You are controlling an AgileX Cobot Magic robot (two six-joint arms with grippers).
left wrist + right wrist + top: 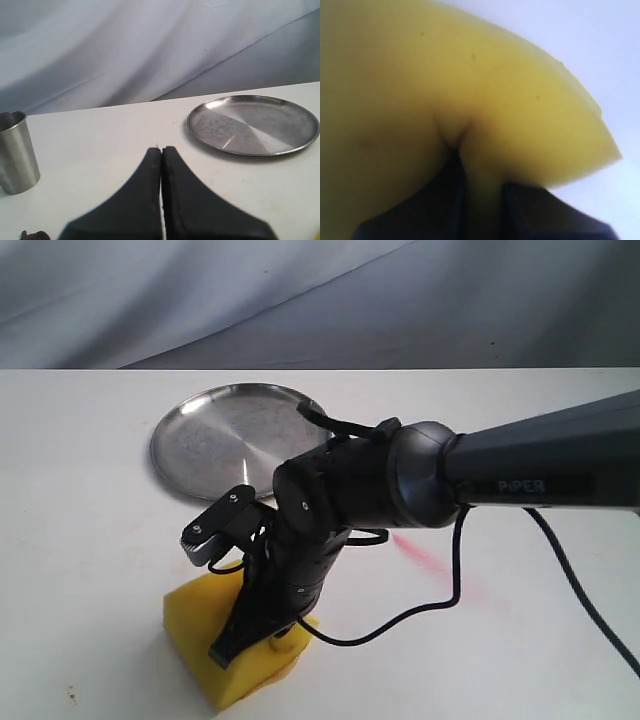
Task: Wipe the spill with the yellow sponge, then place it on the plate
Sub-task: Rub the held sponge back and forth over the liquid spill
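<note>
The yellow sponge [225,660] lies on the white table near the front left, pinched and dented by my right gripper [250,640], which is shut on it. Seen from the right wrist, the yellow sponge [470,90] fills most of the view, squeezed between the dark fingers [445,195]. The steel plate [200,445] sits behind the sponge, apart from it, and also shows in the left wrist view as the plate [260,125]. My left gripper [161,152] is shut on nothing, hovering over bare table. No amber spill shows; the spot under the sponge is hidden.
A pink-red streak [425,555] marks the table right of the arm. A black cable [400,615] loops over the table near it. A steel cup [17,152] stands at the left of the left wrist view. Grey cloth [300,300] hangs behind the table.
</note>
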